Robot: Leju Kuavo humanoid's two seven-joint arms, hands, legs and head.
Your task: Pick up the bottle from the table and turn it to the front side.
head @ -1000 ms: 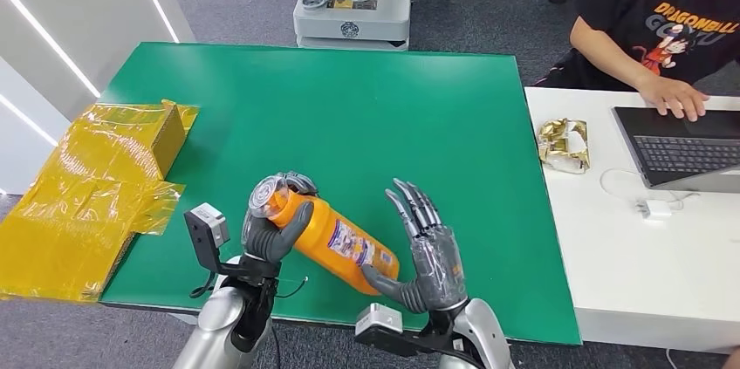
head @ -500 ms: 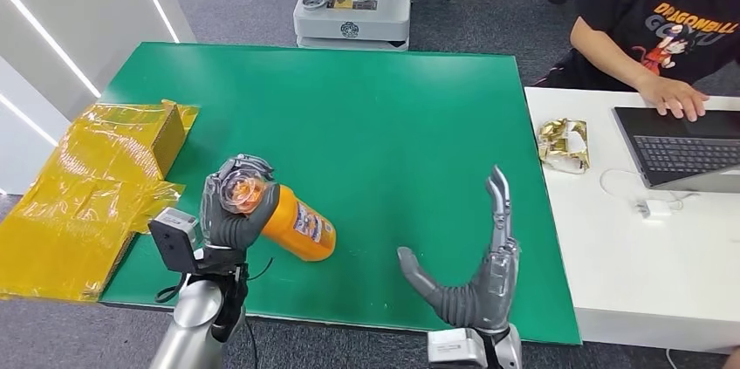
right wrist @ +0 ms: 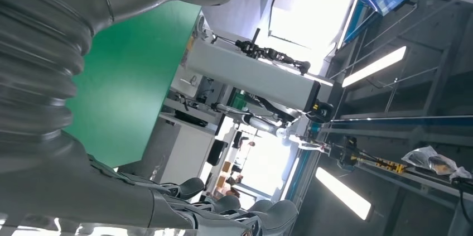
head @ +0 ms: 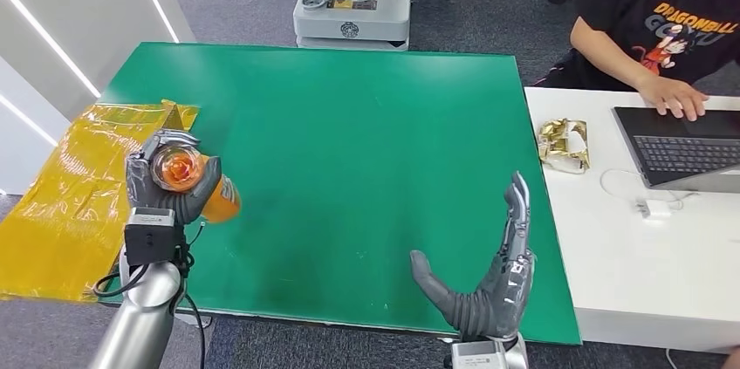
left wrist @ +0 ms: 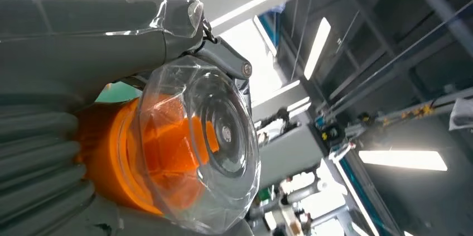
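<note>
The left hand (head: pixel 170 184) grips the orange bottle (head: pixel 188 179) near its clear cap (left wrist: pixel 206 141), fingers wrapped round the neck, lifted above the left edge of the green table (head: pixel 366 133); the cap points toward the camera; the right hand (head: pixel 489 286) hovers spread and holding nothing over the table's near right corner, well apart from the bottle; yellow wrapping (head: pixel 78 186) lies on the table's left end.

Robotics lab or office: green-topped test table (head: pixel 366 125), grey carpet, white machine base (head: pixel 352 3) beyond, person (head: pixel 663 20) at laptop (head: pixel 685 146) on adjoining white desk (head: pixel 628 264).
</note>
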